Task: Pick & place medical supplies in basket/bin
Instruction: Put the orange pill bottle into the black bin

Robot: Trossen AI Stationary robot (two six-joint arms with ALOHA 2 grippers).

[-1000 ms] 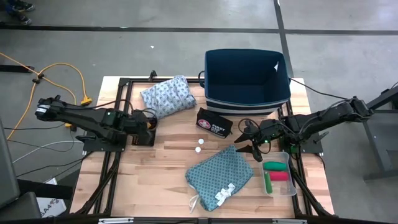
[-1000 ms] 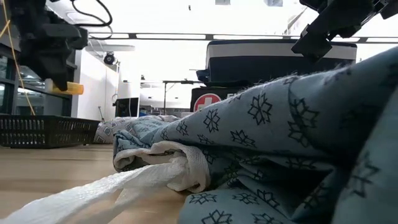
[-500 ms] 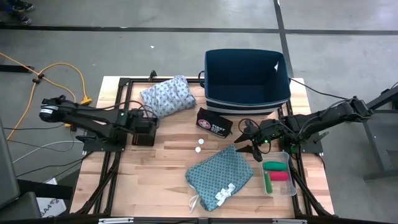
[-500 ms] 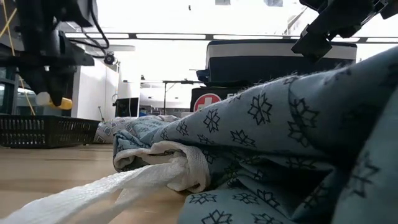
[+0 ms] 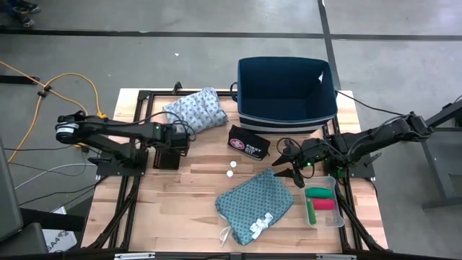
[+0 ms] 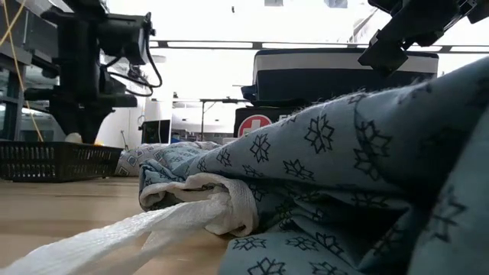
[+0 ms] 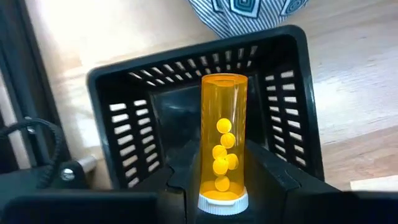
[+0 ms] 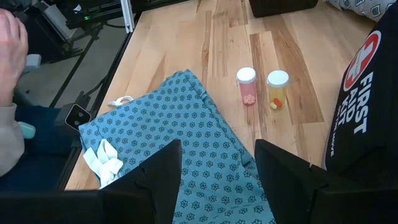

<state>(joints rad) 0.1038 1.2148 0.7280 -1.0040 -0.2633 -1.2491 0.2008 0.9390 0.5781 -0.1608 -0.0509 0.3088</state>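
Observation:
My left gripper (image 5: 177,137) is shut on an orange pill bottle (image 7: 222,149) with a white cap, over the black slotted basket (image 7: 292,106) at the table's left (image 5: 163,156). A pale blue-grey cloth (image 5: 193,110) lies beyond the basket. A teal cloth with white ties (image 5: 256,202) lies near the front middle. Two small white-capped bottles (image 8: 247,84) (image 8: 277,87) stand on the wood. My right gripper (image 5: 294,167) hovers open above the teal cloth's far right corner (image 8: 186,124), touching nothing. My left gripper pinches the orange bottle between its two fingers near the white cap end (image 7: 222,186). The fingers point steeply down and the bottle lies across them, roughly level. The cap sits toward the wrist, and the closed end (image 7: 224,81) points out sideways over the basket. I cannot tell whether it touches the basket's floor.
A navy bin (image 5: 286,90) stands at the far right, with a black first aid pouch (image 5: 247,142) in front of it. A clear tray (image 5: 336,217) with green and red rolls sits at the right front. A person's hand (image 8: 9,37) shows beyond the table's edge.
My left gripper has carried the orange bottle toward the table's right and down, over the black basket, and has tipped and rolled until it points steeply down. The bottle is still roughly level. My right gripper has kept still.

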